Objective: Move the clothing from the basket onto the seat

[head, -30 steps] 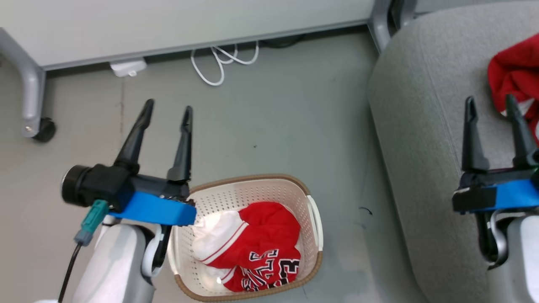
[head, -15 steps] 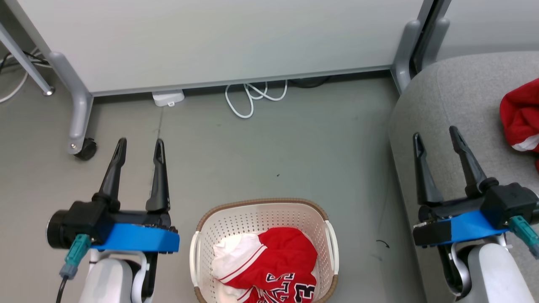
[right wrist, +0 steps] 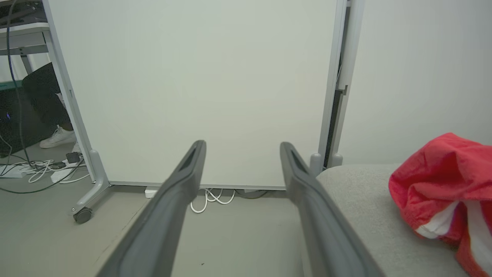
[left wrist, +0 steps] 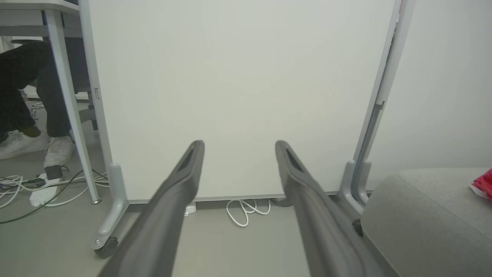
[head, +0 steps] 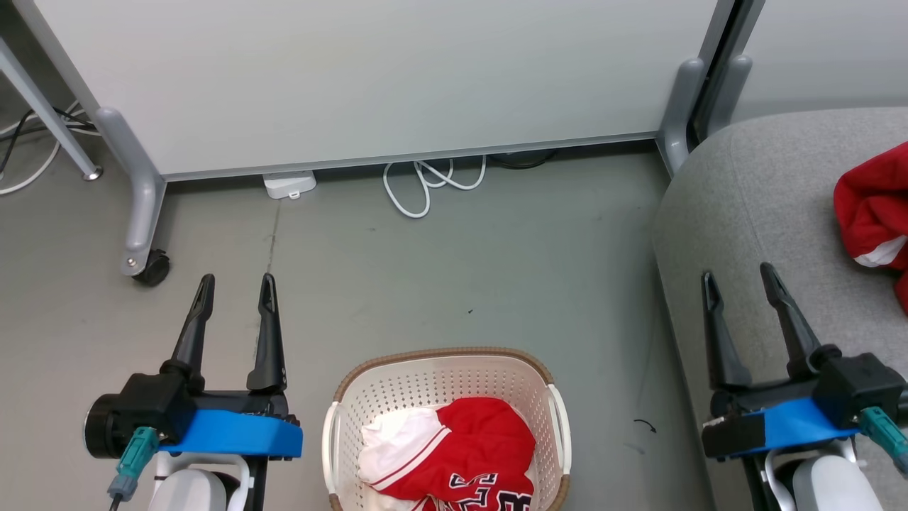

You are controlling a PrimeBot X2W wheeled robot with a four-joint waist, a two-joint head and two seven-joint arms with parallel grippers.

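right now your left end effector (head: 237,280) hangs over the grey floor (head: 496,270), just left of the basket (head: 440,351). its two dark fingers are spread wide with nothing between them. your right end effector (head: 736,273) is spread just as wide and holds nothing. in the head view it sits above the near left edge of the seat (head: 752,213). both point up that view toward the white partition panel (head: 369,78).

the basket stands on the floor between your two arms, at the bottom middle of the head view, and its near end is cut off by the frame. the clothing (head: 468,447) lies bunched inside it: a red jersey with a white striped panel on its left side and black-and-white lettering at the lower edge. neither end effector touches the basket or what is in it.

a second red jersey (head: 869,213) with a white stripe lies crumpled on the seat at the far right. in the right wrist view it rests to the right of your fingers, apart from them.

along the foot of the panel you can see a coiled white cable (head: 425,184) and a small white plug block (head: 289,184). a black caster (head: 151,268) sits under the panel's left leg. in the left wrist view a person's white shoes (left wrist: 57,150) show past the panel's left side, beside more cables on the floor.
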